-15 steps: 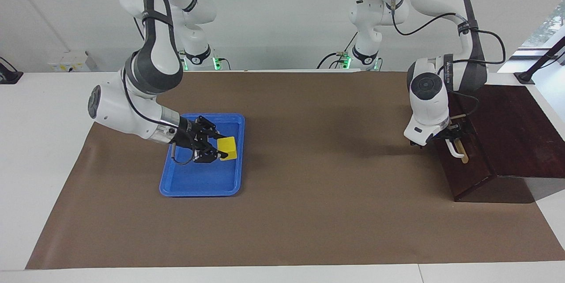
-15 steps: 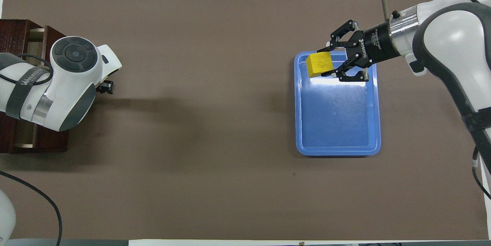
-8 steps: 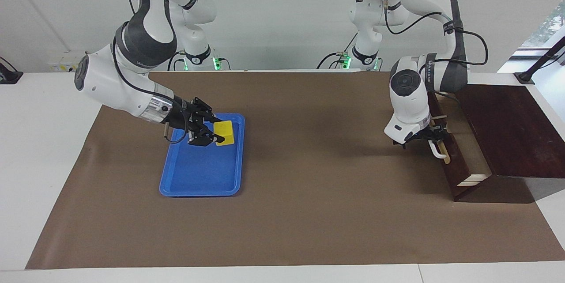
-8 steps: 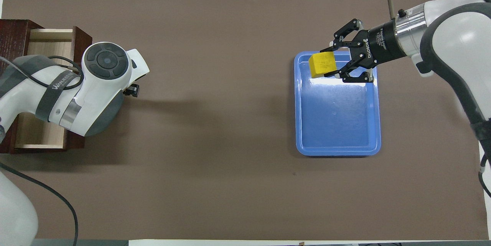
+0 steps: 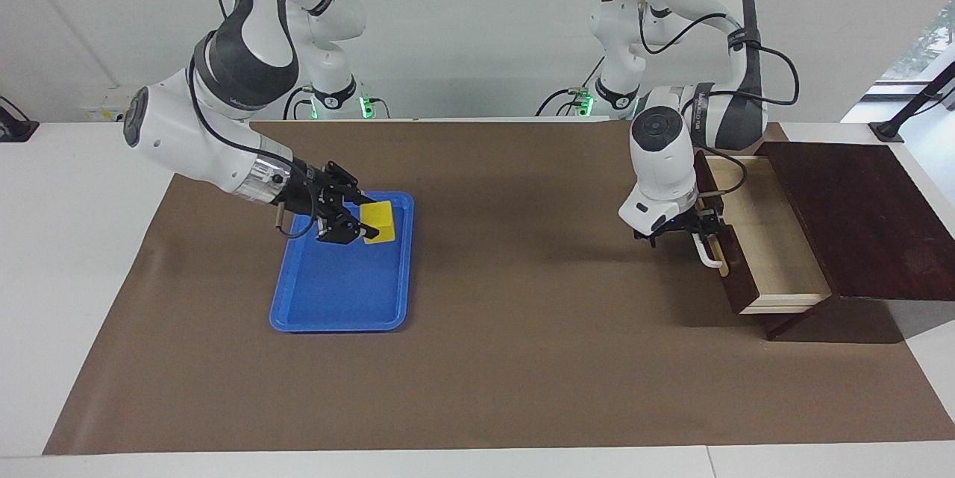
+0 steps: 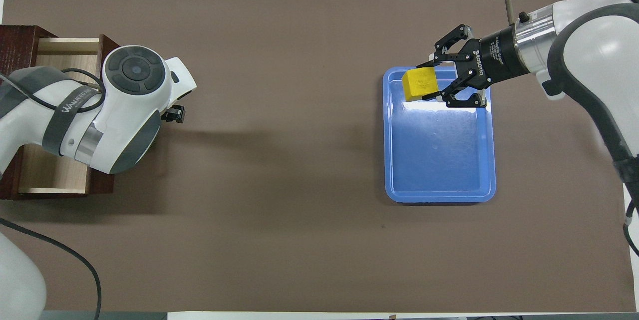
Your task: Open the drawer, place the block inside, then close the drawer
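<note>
A big brown mat (image 5: 522, 359) covers most of the white surface (image 5: 67, 254). At the left arm's end stands a dark brown cabinet (image 5: 858, 217), and its drawer (image 5: 768, 239) is pulled out, so the pale wood inside shows. The facing view shows the drawer's white bar handle (image 5: 705, 250) and the left gripper (image 5: 690, 228) right at it. I cannot tell if the fingers hold the handle or how far apart they are. In the overhead view the left arm covers the handle and part of the drawer (image 6: 50, 50); only a bit of the left gripper (image 6: 172, 113) sticks out.

Toward the right arm's end lies a flat blue tray (image 5: 298, 314). The right gripper (image 5: 358, 222) is over the end of the tray farther from the robots. Its fingers are closed on the small yellow block (image 5: 379, 223). The facing view shows the block lifted well above the tray. The overhead view shows the block (image 6: 419, 85) over a tray (image 6: 491, 160) corner, and one finger on each side of it at the right gripper (image 6: 432, 80).
</note>
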Action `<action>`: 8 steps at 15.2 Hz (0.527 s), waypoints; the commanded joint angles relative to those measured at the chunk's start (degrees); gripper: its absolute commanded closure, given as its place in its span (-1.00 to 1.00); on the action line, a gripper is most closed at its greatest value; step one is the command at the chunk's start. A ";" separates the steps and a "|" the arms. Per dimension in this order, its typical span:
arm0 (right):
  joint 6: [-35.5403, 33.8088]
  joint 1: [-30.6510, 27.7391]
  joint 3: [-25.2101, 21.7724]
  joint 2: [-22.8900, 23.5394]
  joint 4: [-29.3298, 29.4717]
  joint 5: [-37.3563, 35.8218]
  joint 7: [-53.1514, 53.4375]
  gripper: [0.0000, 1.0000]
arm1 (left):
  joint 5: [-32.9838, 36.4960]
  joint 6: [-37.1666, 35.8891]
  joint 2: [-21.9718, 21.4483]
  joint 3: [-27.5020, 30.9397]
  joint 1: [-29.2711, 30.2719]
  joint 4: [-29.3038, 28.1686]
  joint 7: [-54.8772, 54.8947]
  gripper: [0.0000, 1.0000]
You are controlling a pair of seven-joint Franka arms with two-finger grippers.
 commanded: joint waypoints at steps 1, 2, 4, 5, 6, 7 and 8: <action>-0.96 -0.45 0.31 -0.96 -0.15 -1.18 1.63 1.00 | -6.67 -8.79 -0.44 0.42 -1.21 9.38 0.73 -1.00; -1.13 -0.45 0.31 -0.96 -0.15 -1.09 1.63 1.00 | -10.61 -10.73 -0.44 0.51 -1.21 11.93 0.21 -1.00; -1.05 -0.45 0.40 -0.96 0.20 -1.09 1.63 1.00 | -17.74 -13.64 -1.66 0.77 -1.12 14.49 -2.50 -1.00; -1.13 -0.45 0.40 -0.96 0.20 -1.09 1.89 1.00 | -19.59 -14.44 -2.37 0.68 -1.12 15.03 -6.44 -1.00; -0.87 -0.36 0.57 -0.96 0.20 -1.09 2.59 1.00 | -21.87 -14.88 -3.33 0.60 -1.39 15.03 -12.22 -1.00; -0.35 -0.27 0.75 -0.96 0.20 -1.00 3.56 1.00 | -24.16 -15.23 -4.13 0.42 -1.56 14.86 -18.46 -1.00; 0.00 0.95 0.83 -0.96 0.20 -0.83 4.61 1.00 | -25.92 -16.10 -4.57 -0.02 -2.09 14.94 -25.13 -1.00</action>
